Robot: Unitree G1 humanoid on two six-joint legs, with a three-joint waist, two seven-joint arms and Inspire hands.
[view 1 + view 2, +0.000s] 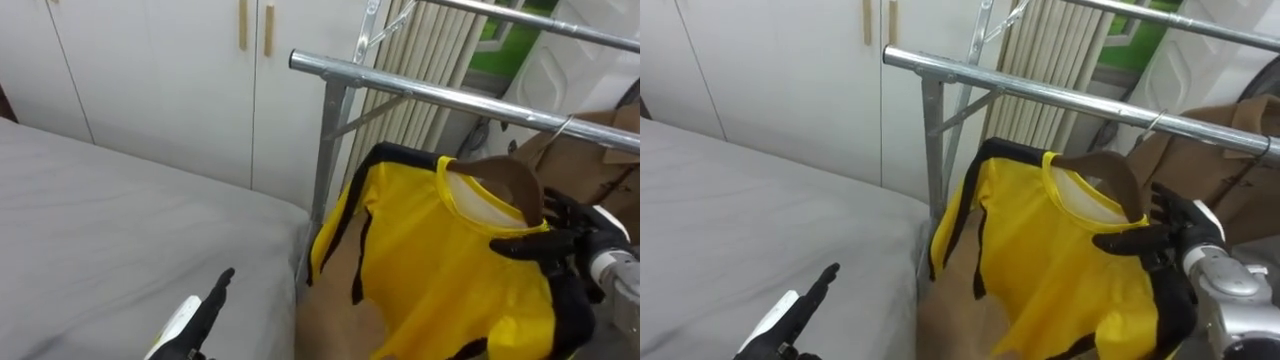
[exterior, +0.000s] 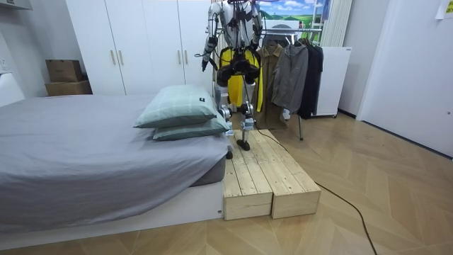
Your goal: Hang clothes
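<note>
A yellow shirt (image 1: 440, 260) with black trim hangs on a brown wooden hanger (image 1: 515, 180). The hanger's wire hook (image 1: 562, 126) sits at the front metal rail (image 1: 420, 90) of the clothes rack. My right hand (image 1: 555, 240) comes in from the right and is open at the shirt's right shoulder, thumb across the yellow front and fingers behind the hanger's end. My left hand (image 1: 200, 312) hovers low over the grey bed (image 1: 110, 220), fingers straight and holding nothing. In the room view I stand on a wooden platform (image 2: 265, 173) facing the rack, with the yellow shirt (image 2: 228, 67) in front of me.
The rack's upright post (image 1: 328, 150) stands at the bed's corner. White wardrobe doors (image 1: 170, 70) and a pleated beige curtain are behind. A brown garment (image 1: 1230, 160) hangs to the right. Dark clothes (image 2: 297, 71) fill the rack's far end, and pillows (image 2: 180, 113) lie on the bed.
</note>
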